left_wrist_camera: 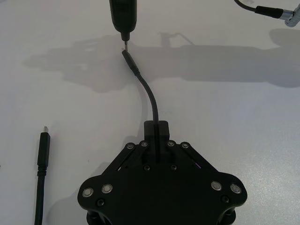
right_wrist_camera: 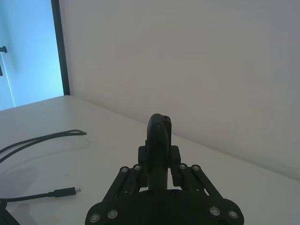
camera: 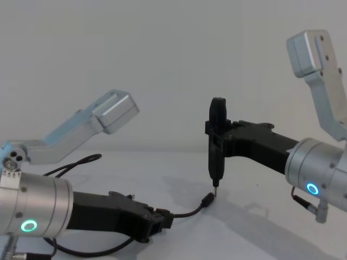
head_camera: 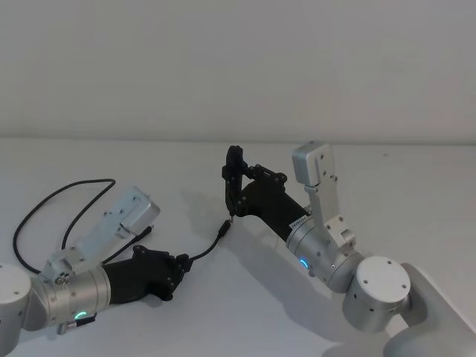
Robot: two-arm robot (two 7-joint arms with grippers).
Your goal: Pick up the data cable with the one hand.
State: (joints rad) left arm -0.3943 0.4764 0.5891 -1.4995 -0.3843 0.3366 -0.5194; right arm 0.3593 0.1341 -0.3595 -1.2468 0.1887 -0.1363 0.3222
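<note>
My left gripper [head_camera: 178, 269], the one with the green ring, lies low over the table, shut on the data cable [head_camera: 204, 249] a short way behind one plug. In the left wrist view its fingers [left_wrist_camera: 156, 129] pinch the cord [left_wrist_camera: 151, 96], which curves forward to the plug [left_wrist_camera: 131, 63]. The rest of the cable loops away to the left [head_camera: 44, 204], and its other plug [left_wrist_camera: 44, 147] lies on the table. My right gripper [head_camera: 242, 182] is shut on an upright black tool [camera: 217, 146], whose thin pin tip [camera: 215, 190] hangs just above the held plug [camera: 207, 200].
A thicker black lead with a silver metal plug [left_wrist_camera: 276, 13] is fixed to the underside of the right arm. The white table [head_camera: 387, 193] runs back to a plain wall. Both silver forearms sit low at the near corners.
</note>
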